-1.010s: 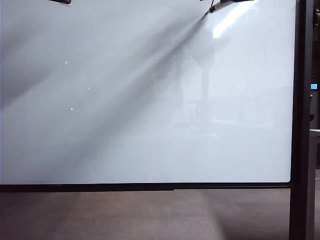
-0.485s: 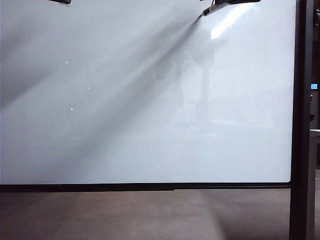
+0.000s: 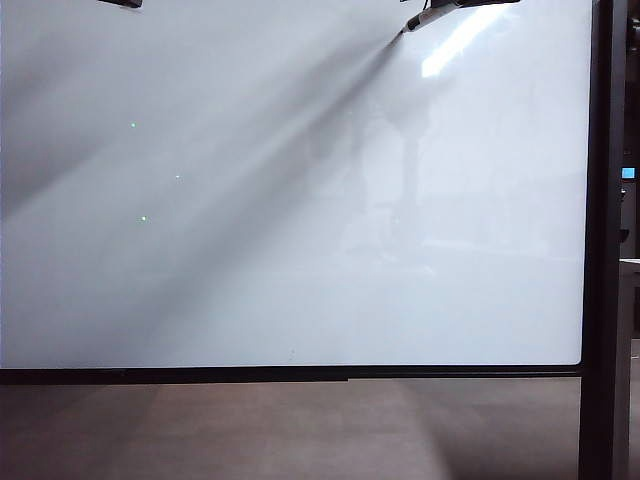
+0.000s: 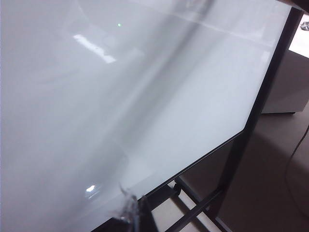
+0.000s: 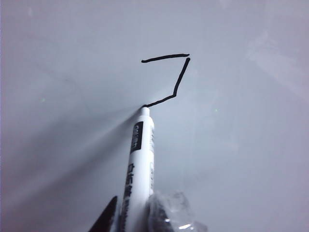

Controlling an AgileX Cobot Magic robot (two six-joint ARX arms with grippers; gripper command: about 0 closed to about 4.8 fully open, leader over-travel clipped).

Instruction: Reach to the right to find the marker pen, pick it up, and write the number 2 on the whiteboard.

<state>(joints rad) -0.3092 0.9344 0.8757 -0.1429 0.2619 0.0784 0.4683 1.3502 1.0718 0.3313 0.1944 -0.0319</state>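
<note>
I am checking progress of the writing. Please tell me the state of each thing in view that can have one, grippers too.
marker pen: held, tip against the board.
number 2: partly drawn, three strokes.
whiteboard: upright, otherwise unmarked.
right gripper: shut on the pen, at the board's top.
left gripper: near the board's top left; jaw state unclear.

Whiteboard face is bare across the exterior view from 7 to 3 o'clock; wide free travel there. At 1 o'clock the right end effector, clamped on the marker pen, has its tip against the board at the end of the number 2 stroke. Left end effector sits at 11 o'clock. Black post blocks 3 o'clock.
</note>
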